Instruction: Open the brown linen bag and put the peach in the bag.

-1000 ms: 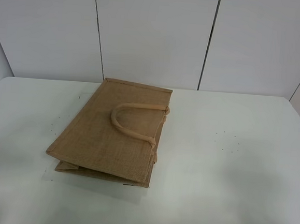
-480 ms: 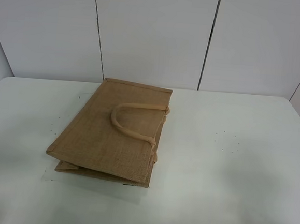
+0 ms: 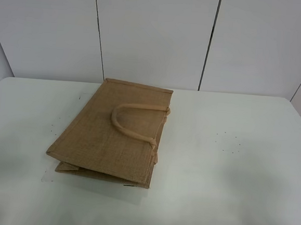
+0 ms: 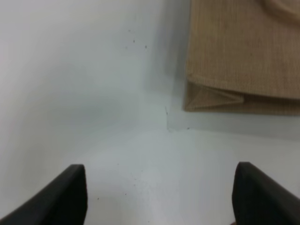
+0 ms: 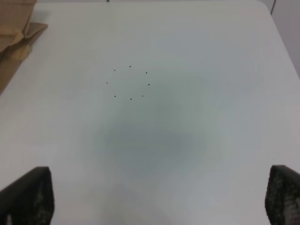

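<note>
Ahead of your left gripper (image 4: 159, 197), a little toward the inner side, the brown linen bag (image 3: 115, 133) lies flat on the white table (image 3: 229, 165), its folded gusset corner (image 4: 213, 96) nearest you. Both grippers stand wide and empty. Your right gripper (image 5: 159, 197) sees only the bag's edge far off to its side, so the left is nearer. No peach shows anywhere.
</note>
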`<state>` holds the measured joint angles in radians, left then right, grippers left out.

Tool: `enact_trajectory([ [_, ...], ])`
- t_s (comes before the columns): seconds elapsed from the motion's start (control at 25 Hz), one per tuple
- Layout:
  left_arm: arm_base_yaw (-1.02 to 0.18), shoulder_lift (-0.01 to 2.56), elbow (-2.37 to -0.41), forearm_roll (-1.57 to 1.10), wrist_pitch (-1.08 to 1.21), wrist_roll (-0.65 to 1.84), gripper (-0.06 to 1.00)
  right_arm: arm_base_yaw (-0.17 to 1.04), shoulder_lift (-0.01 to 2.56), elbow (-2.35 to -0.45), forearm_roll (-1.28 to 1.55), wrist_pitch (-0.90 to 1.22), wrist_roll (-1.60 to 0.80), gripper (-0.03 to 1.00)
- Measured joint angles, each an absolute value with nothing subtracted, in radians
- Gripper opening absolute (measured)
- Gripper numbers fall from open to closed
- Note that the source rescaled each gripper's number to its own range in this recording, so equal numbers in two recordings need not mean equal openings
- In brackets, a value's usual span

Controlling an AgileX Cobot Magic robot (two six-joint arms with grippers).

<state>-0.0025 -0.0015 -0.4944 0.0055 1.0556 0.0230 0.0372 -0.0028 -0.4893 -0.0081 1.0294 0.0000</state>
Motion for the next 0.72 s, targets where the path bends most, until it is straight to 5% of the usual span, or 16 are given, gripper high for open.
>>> enact_trajectory([
  [0.72, -0.033, -0.005, -0.494, 0.0, 1.055, 0.023, 0.91, 0.037, -0.003, -0.489, -0.008, 1.029, 0.0, 1.0],
])
